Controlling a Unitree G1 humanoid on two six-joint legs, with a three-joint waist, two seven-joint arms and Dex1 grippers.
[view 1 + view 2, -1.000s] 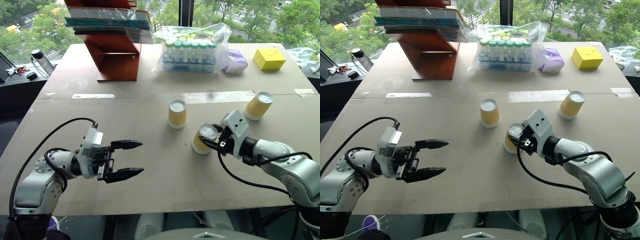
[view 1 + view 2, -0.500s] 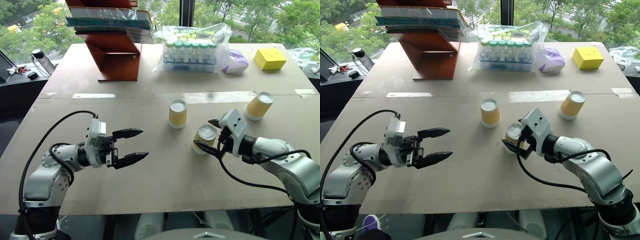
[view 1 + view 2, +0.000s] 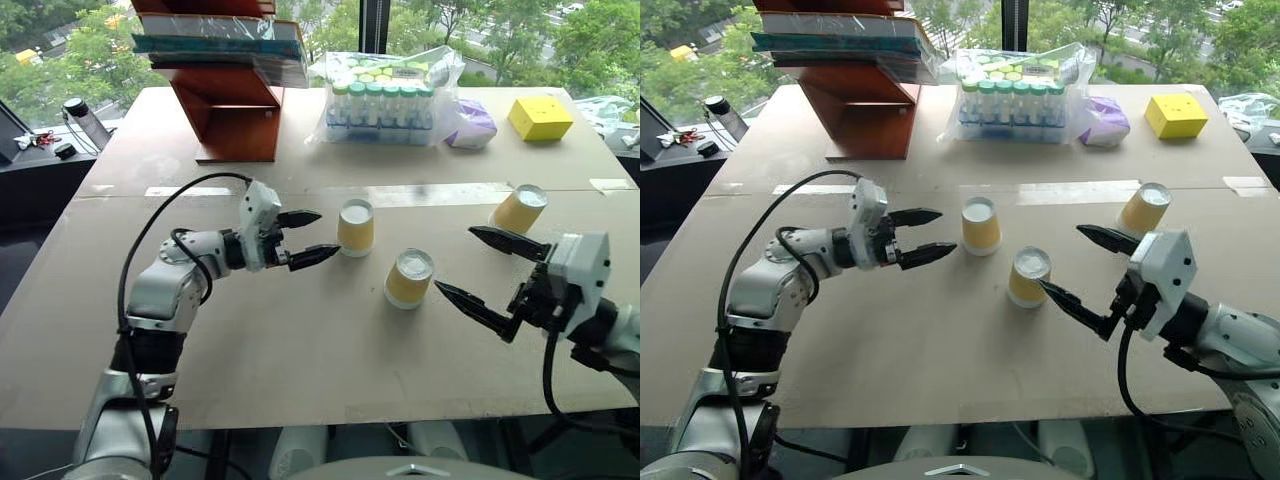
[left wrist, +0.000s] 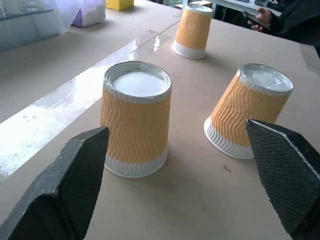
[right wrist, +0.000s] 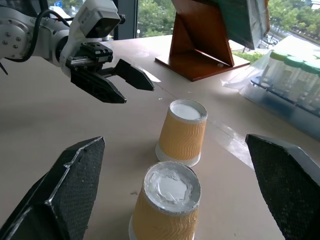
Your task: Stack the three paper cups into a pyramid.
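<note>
All 3 paper cups stand upside down on the brown surface (image 3: 300, 400), and none sits on another yet, so the pyramid is not begun. The job in hand looks like setting up the bottom row of 2.

The left gripper (image 3: 312, 236) lies low and points at the back cup (image 3: 355, 228), just beside it but not touching. Its fingers are wide open and hold nothing. The right gripper (image 3: 478, 268) hangs near the front cup (image 3: 409, 279), a little apart from it, fingers spread wide and empty too. The far cup (image 3: 519, 209) stands well apart on the right side.

The back cup and front cup are near each other but not side by side. I think the next move is for the left fingers to go around the back cup, close softly, and slide or lift it next to the front cup. Then the far cup can go on top of the 2.

The cups are thin paper with wavy ridges on yellow-orange sides (image 4: 136, 122). Each is round, wider at the white rim below and narrower at the flat white bottom on top. They look light and easy to squash or tip, so a soft grip should help. The black fingers have a rough dotted face.
</note>
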